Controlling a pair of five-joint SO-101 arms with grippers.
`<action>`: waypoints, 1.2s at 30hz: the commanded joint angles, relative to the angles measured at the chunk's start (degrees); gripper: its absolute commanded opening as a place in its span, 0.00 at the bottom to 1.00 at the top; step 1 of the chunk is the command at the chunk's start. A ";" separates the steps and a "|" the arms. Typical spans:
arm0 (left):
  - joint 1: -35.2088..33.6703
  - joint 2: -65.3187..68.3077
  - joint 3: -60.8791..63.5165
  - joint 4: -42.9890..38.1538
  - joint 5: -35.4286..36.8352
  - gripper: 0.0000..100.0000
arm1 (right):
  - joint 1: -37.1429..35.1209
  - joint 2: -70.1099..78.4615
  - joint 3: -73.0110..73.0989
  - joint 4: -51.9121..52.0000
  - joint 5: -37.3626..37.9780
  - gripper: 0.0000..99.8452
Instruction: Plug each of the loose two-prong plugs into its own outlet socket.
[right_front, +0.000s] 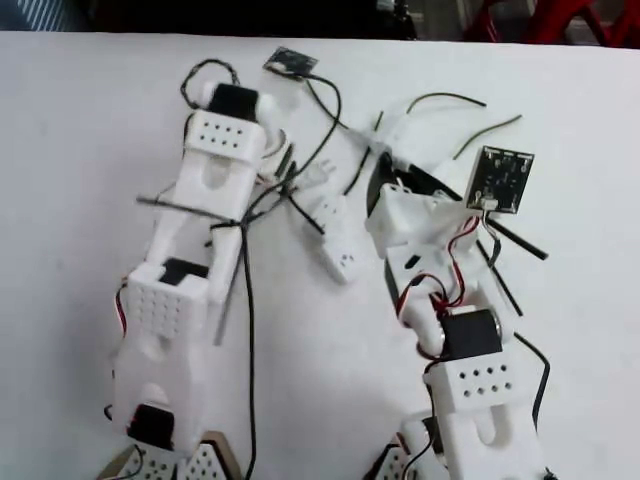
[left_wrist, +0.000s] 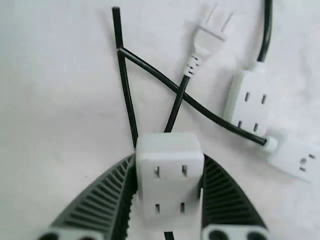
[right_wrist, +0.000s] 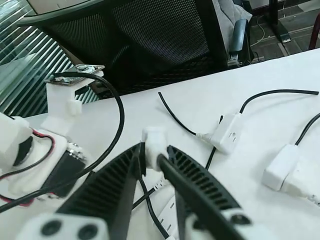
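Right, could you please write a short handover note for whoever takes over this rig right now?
Left hand: shut on a white outlet block, whose sockets are empty.
Right hand: shut on a small white piece, probably a plug; its prongs are hidden.
On the table: a loose plug lying flat, a second outlet block and a third outlet block, visible sockets empty.
Done: a plug looks seated in an outlet block on the table.
Left: seat every other plug, probably starting with the held one.

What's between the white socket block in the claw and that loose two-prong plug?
Left wrist view: the plug trails its cord, and another black cord crosses it.
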 joint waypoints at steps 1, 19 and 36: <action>1.01 -2.77 -2.64 3.43 -10.29 0.05 | 0.40 -0.92 -0.26 -0.84 0.00 0.02; 6.02 -37.49 60.13 -17.76 -22.42 0.10 | 0.40 -0.92 -0.18 -0.75 0.00 0.02; -2.24 -50.77 64.44 -18.73 -21.01 0.33 | -0.13 -0.84 -0.09 -0.57 2.46 0.02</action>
